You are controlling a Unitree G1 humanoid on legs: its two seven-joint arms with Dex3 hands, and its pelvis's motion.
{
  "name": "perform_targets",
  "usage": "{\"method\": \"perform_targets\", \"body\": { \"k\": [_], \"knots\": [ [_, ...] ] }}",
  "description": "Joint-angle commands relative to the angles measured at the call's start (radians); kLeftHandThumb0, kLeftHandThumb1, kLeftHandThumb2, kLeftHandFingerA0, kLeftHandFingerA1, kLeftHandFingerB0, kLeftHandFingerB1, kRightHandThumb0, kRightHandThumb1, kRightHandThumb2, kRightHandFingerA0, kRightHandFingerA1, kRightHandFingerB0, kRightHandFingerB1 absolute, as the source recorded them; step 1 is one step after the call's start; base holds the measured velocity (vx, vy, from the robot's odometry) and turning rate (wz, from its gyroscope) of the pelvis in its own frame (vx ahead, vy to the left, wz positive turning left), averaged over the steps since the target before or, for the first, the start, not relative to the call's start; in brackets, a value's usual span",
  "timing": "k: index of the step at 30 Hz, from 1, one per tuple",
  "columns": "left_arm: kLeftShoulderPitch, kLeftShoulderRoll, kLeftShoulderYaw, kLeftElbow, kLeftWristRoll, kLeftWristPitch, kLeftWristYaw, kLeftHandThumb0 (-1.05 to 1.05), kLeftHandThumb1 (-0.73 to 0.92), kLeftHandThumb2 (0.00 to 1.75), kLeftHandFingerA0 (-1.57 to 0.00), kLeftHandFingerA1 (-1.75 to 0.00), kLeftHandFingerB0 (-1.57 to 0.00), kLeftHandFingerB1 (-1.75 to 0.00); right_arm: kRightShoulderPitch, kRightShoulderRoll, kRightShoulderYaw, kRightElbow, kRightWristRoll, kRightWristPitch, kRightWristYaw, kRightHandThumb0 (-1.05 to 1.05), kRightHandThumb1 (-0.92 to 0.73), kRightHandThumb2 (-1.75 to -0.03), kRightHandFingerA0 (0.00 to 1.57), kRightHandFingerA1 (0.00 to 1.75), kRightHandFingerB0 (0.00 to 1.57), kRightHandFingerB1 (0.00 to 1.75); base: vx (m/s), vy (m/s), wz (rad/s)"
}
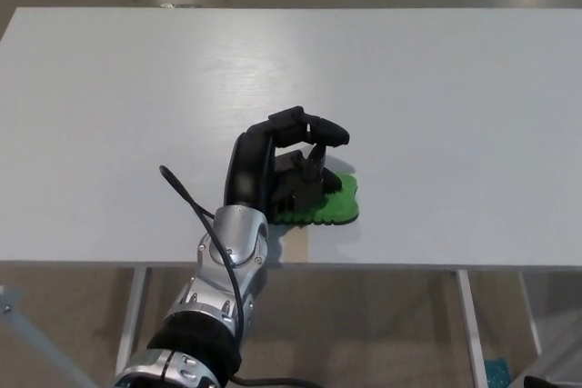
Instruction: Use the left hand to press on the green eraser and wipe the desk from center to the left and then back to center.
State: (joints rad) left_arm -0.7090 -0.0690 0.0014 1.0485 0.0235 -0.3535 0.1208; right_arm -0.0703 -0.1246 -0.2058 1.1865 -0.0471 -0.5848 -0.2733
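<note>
The green eraser (335, 208) lies flat on the white desk (436, 115), near its front edge and about the middle of its width. My left hand (289, 165) rests on the eraser's left part and hides it. The thumb and palm bear down on the eraser, while the two fingers (323, 131) arch above it with a gap under them. They grip nothing. The silver left forearm (227, 261) comes up over the desk's front edge. My right hand does not show.
The desk's front edge (409, 266) runs just below the eraser, with metal legs (468, 324) and floor beneath. A black cable (182, 193) loops from the wrist over the desk to the left of the hand.
</note>
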Motion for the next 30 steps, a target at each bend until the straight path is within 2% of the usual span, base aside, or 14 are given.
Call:
{"method": "perform_targets", "body": {
  "k": [1, 5, 12, 30],
  "knots": [
    [0.047, 0.05, 0.012, 0.038, 0.008, 0.034, -0.024, -0.12, 0.83, 0.81, -0.97, -1.18, -0.88, -1.08, 0.018, 0.002, 0.003, 0.0, 0.003, -0.014, -0.01, -0.4, -0.78, -0.63, 0.55, 0.51, 0.65, 0.51, 0.0, 0.0, 0.0],
    [0.052, 0.099, 0.026, 0.041, 0.008, 0.033, -0.029, -0.11, 0.82, 0.79, -0.97, -1.17, -0.86, -1.07, 0.028, 0.002, 0.012, 0.004, -0.008, -0.016, -0.016, -0.4, -0.78, -0.63, 0.55, 0.52, 0.65, 0.51, 0.0, 0.0, 0.0],
    [0.061, 0.127, 0.053, 0.051, -0.012, 0.029, -0.053, -0.1, 0.82, 0.81, -0.98, -1.16, -0.86, -1.08, 0.037, 0.003, 0.015, 0.001, -0.007, -0.013, -0.021, -0.39, -0.78, -0.63, 0.55, 0.52, 0.65, 0.5, 0.0, 0.0, 0.0],
    [0.076, 0.327, 0.136, 0.114, -0.035, -0.026, -0.123, -0.1, 0.8, 0.79, -1.0, -1.13, -0.91, -1.04, 0.032, 0.004, 0.009, 0.011, 0.002, -0.009, -0.015, -0.39, -0.78, -0.63, 0.55, 0.53, 0.65, 0.5, 0.0, 0.0, 0.0]
  ]
}}
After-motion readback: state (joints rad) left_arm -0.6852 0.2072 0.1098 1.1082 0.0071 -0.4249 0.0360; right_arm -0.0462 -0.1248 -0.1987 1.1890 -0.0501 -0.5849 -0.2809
